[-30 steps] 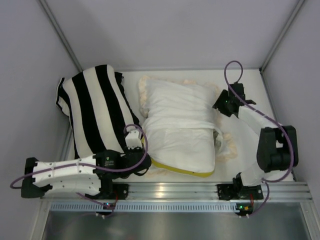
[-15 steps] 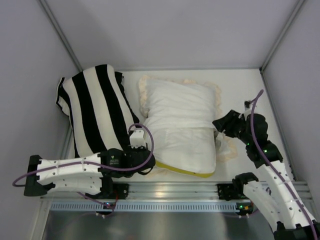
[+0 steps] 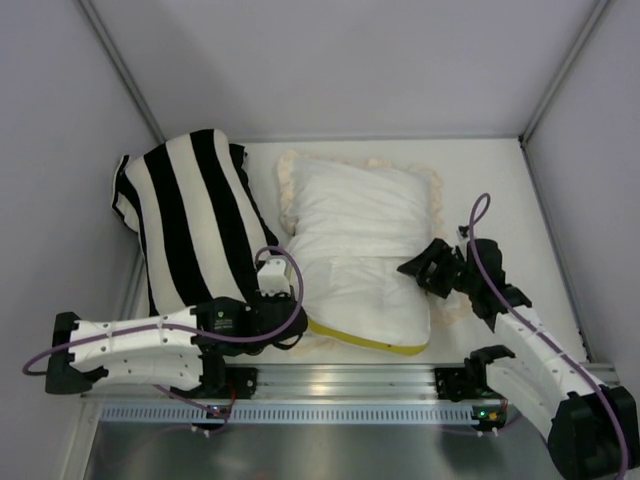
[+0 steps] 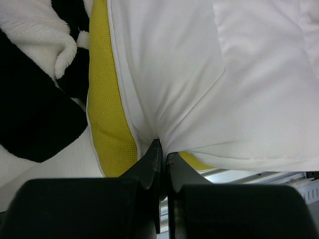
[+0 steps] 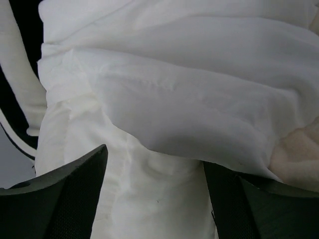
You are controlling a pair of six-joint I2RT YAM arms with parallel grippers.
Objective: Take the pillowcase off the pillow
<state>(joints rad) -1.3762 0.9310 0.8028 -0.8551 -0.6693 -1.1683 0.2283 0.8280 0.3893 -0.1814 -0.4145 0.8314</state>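
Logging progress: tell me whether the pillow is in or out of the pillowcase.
Partly out: the pillow is bare at its yellow-banded near end; the pillowcase covers the far half.

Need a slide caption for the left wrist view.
Left tool pinched shut on a fold of the white pillow, right beside its yellow band.

Striped cushion [image 3: 185, 215] — black-and-white, far left, white table [image 3: 500, 170]
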